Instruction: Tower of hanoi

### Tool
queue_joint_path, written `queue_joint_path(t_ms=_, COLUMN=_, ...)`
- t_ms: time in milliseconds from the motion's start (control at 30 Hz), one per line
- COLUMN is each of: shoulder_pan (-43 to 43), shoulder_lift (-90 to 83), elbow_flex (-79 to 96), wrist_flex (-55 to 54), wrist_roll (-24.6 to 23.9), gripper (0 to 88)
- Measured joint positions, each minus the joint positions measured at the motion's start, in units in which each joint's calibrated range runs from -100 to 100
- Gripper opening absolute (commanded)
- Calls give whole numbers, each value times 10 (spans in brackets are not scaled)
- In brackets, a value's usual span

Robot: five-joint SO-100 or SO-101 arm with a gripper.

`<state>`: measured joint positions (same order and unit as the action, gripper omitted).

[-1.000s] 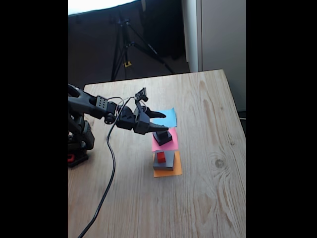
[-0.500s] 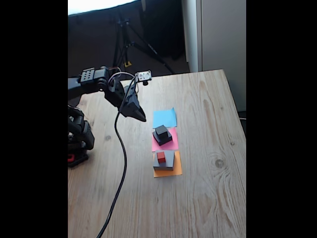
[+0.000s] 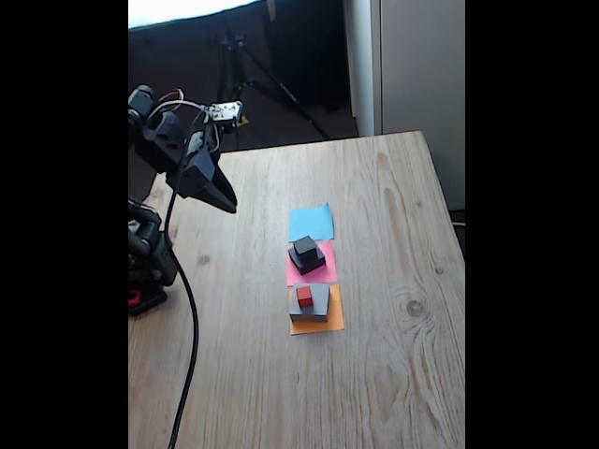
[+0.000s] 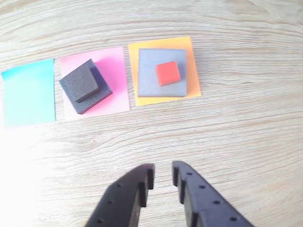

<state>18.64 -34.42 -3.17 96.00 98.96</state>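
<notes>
Your gripper (image 4: 162,176) sits bottom centre of the wrist view, jaws slightly apart, empty; the 4 blocks' row runs left-right: small black cube (image 4: 80,81) on medium black block (image 4: 102,92), tiny red cube (image 4: 168,73) on large flat grey block (image 4: 150,84).

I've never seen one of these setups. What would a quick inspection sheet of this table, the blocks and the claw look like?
Surface: wooden table, pale grain, one knot.
Job's things: tiny red cube on large flat grey block, on orange paper square; small black cube on medium black block, on pink paper square; blue paper square bare.
Clutter: nothing seen.
Claw: claw raised above the table, holding nothing, jaws slightly apart.
Cables: black cable trailing across the table to its near edge.
Surroundings: tripod behind the table.
</notes>
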Motion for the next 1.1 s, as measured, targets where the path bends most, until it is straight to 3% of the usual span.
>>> queue_joint_path(t_ms=200, shoulder_pan=42, shoulder_lift=-29, elbow_flex=56, wrist_flex=-46, wrist_roll=0, gripper=72)
queue_joint_path(t_ms=700, shoulder_pan=81, shoulder_lift=-119, elbow_flex=434, wrist_flex=-385, wrist_roll=0, gripper=290)
queue_joint_path(t_ms=1100, shoulder_pan=115, shoulder_lift=-109, elbow_flex=598, wrist_flex=-603, wrist_roll=2, gripper=286)
